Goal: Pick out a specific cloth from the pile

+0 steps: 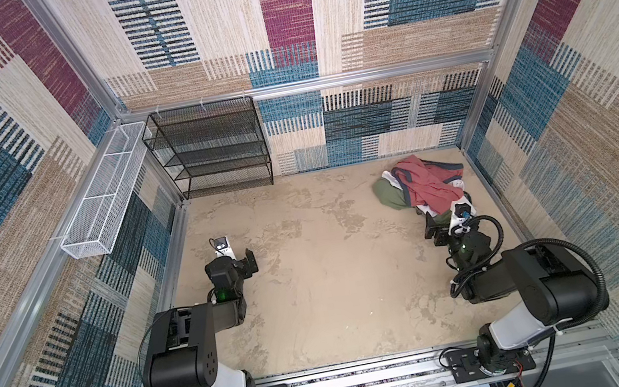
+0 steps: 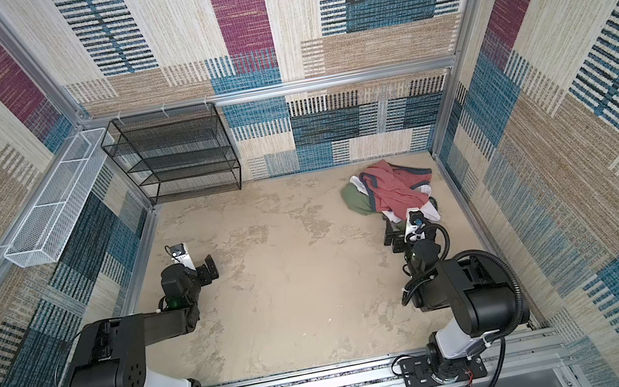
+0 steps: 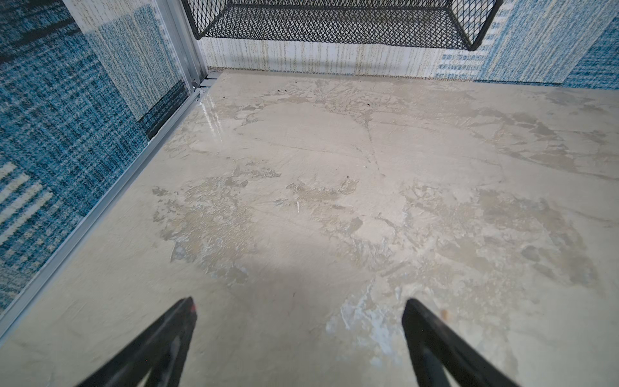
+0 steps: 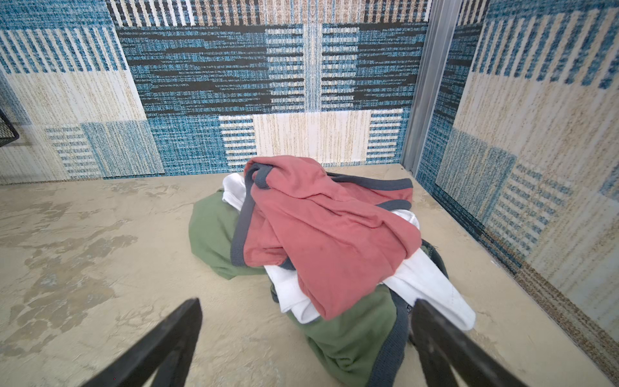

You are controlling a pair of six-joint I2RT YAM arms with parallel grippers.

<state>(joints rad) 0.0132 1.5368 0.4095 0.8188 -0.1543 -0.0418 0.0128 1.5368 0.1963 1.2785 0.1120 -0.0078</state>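
The pile (image 1: 422, 187) lies on the beige floor at the back right, close to the right wall. On top is a salmon-red garment with dark blue trim (image 4: 321, 234), and an olive-green garment (image 4: 348, 331) sits beneath it. The white cloth (image 4: 432, 284) pokes out from under the red one on several sides and is mostly covered. My right gripper (image 4: 306, 303) is open just in front of the pile's near edge, holding nothing. In a top view the right gripper (image 1: 446, 219) sits at the pile's near side. My left gripper (image 3: 299, 301) is open over bare floor on the left (image 1: 236, 256).
A black mesh shelf rack (image 1: 212, 147) stands against the back wall at the left, and its lowest shelf shows in the left wrist view (image 3: 335, 23). A white wire basket (image 1: 101, 193) hangs on the left wall. Carpeted walls with aluminium posts (image 4: 425, 83) enclose the floor.
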